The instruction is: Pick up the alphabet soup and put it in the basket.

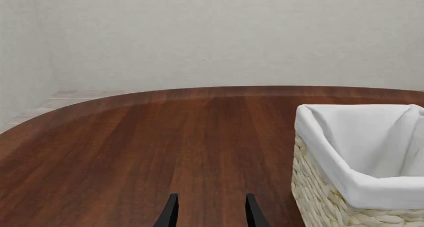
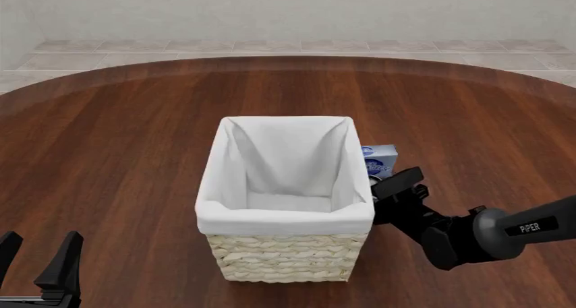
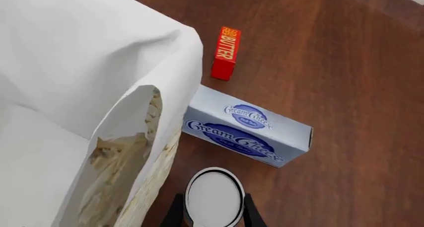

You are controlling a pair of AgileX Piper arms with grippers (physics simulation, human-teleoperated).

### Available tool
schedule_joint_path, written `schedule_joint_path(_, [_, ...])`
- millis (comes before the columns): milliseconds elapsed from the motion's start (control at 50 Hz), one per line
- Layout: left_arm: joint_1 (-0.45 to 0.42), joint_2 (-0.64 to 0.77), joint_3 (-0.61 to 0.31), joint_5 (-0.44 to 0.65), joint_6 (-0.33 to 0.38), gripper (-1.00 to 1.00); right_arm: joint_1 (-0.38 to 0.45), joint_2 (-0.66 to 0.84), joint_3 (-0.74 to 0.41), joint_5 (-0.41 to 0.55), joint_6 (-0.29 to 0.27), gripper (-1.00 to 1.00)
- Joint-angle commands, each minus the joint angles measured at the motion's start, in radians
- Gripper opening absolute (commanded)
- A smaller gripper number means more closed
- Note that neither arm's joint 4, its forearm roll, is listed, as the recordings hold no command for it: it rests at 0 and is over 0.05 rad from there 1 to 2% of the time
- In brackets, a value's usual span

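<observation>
Right gripper (image 3: 212,214) with the alphabet soup (image 3: 213,196) between its spread fingers, beside the basket (image 3: 142,152).
Wrist view alone shows the can (front view hides it); left gripper (image 1: 210,212) released.

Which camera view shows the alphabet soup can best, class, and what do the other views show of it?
The right wrist view: the alphabet soup shows its pale round end between the right gripper jaws, beside the cream cheese box. The front view hides it behind the basket and that gripper. The left wrist view misses it.

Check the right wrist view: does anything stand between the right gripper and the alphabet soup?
Nothing visible does. The alphabet soup already sits between the right gripper fingers, beside the basket; the cream cheese box lies beyond it.
</observation>
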Motion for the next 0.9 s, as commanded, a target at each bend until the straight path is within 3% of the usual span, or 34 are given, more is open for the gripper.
schedule_joint_path(20, [0.000, 0.000, 0.000, 0.000, 0.000, 1.00, -0.007, -0.021, 0.005, -0.001, 0.012, -1.00])
schedule_joint_path(680, [0.000, 0.000, 0.000, 0.000, 0.000, 1.00, -0.058, -0.248, 0.125, 0.052, -0.022, -1.00])
schedule_joint_path(900, [0.000, 0.000, 0.000, 0.000, 0.000, 1.00, -0.061, -0.439, 0.097, 0.203, -0.037, -1.00])
